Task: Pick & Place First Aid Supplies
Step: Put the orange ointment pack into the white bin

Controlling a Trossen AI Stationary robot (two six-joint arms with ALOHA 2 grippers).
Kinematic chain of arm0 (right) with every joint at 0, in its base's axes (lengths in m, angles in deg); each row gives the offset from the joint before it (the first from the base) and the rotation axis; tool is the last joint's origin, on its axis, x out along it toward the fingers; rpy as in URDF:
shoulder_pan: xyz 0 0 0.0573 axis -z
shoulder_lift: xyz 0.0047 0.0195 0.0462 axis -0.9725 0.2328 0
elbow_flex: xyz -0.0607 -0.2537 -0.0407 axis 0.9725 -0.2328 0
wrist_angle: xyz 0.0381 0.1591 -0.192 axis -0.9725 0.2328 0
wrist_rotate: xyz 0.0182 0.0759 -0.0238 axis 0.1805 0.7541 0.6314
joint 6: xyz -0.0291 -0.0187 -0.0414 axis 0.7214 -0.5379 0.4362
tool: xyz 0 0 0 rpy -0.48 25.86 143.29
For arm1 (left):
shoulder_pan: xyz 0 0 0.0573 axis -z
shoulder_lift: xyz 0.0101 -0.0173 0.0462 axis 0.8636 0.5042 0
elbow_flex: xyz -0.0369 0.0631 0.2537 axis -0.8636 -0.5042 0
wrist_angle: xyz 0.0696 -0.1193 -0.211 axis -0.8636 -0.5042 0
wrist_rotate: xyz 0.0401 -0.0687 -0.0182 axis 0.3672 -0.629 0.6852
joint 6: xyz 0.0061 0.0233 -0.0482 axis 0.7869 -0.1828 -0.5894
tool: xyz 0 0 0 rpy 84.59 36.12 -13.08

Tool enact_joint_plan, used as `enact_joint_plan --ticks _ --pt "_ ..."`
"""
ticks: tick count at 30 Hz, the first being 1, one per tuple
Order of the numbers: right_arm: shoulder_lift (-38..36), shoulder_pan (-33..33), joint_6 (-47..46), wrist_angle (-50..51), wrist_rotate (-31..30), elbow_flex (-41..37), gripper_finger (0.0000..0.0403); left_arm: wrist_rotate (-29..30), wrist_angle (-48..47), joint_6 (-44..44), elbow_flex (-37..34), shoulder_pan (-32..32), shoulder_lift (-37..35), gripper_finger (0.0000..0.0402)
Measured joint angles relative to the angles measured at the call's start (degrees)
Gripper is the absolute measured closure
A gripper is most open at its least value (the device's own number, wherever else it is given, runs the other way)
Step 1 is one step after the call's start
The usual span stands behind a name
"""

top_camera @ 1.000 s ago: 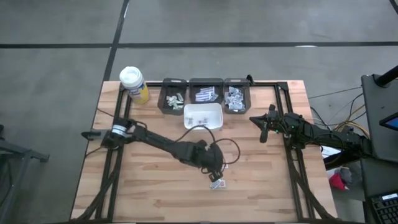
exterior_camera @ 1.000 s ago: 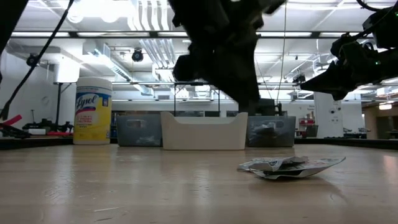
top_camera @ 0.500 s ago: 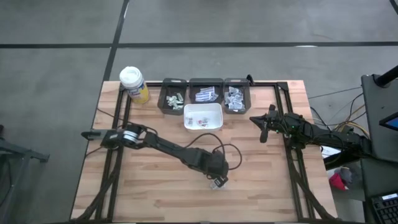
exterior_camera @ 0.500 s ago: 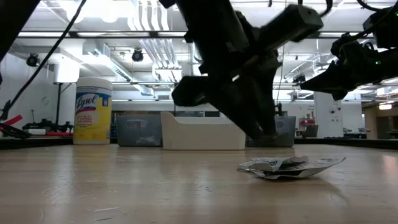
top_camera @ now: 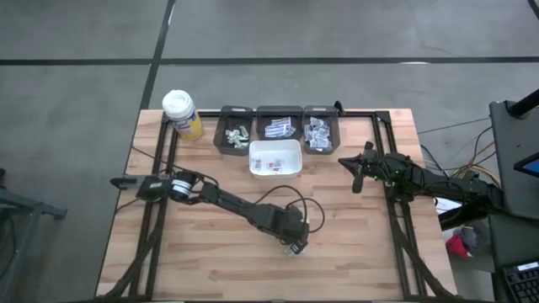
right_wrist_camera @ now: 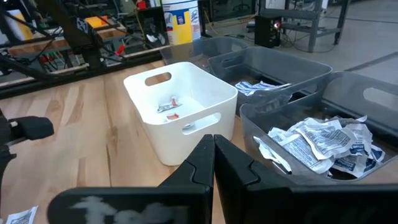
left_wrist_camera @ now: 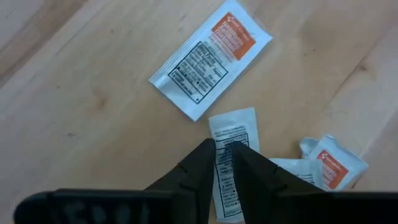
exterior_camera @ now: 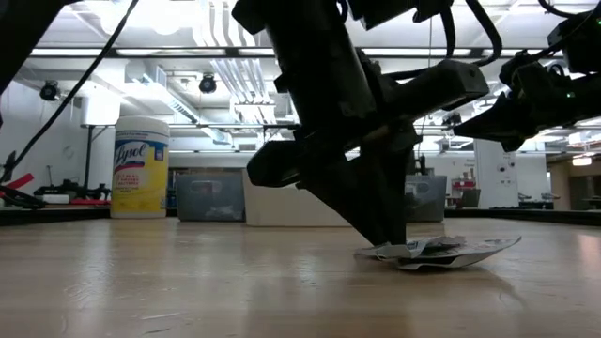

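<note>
From here I see a wooden table [top_camera: 210, 261] with a black frame along its edges. At its far left corner stands a yellow wipes canister [top_camera: 180, 114] with a white lid. Beside it sit three dark grey bins [top_camera: 227, 139] in a row, and a white bin [top_camera: 290, 164] just in front of the middle one.

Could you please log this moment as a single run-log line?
left hand: down at loose packets, fingers astride white packet | right hand: shut, waiting near bins | white bin: holds few packets | step: grasp in progress
</note>
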Motion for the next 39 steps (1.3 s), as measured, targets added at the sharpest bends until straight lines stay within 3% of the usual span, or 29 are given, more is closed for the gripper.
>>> enact_joint_plan --ticks 4,8,14,16,21,25,28,32,39 --pt "-0.08 -0.01 -0.08 0.02 0.02 0.00 0.0394 0.35 -2.54 -1.24 0.15 0.00 1.88 0.0340" --pt "-0.07 -0.02 -0.08 0.03 0.02 0.02 0.0394 0.33 -7.59 -0.54 -0.05 -0.29 2.30 0.0381" --pt "-0.10 -0.01 -0.05 0.02 0.04 0.02 0.0394 0.54 -8.29 4.34 -0.20 -0.87 -2.06 0.0400" --pt "-0.01 -0.01 -0.05 0.01 0.03 0.02 0.0394 4.49 -11.03 7.04 -0.74 -0.92 -4.40 0.0401" --pt "-0.08 -0.01 0.10 0.00 0.04 0.02 0.0394 21.06 -18.90 11.33 -0.45 -3.27 -13.42 0.0401" --pt "0.10 -0.01 0.12 -0.08 0.04 0.02 0.0394 23.18 -19.86 23.90 -0.74 -9.75 -16.64 0.0401" --pt "0.26 -0.03 0.10 0.05 0.04 0.02 0.0394 19.91 -19.27 33.52 -0.90 -16.79 -16.65 0.0401" --pt "0.30 -0.03 -0.22 0.04 0.04 0.02 0.0394 8.86 -18.26 43.76 -0.63 -25.87 -14.92 0.0401" --pt "0.29 -0.01 -0.38 0.03 0.04 0.02 0.0394 0.70 -17.41 48.56 -2.03 -31.56 -12.47 0.0395"
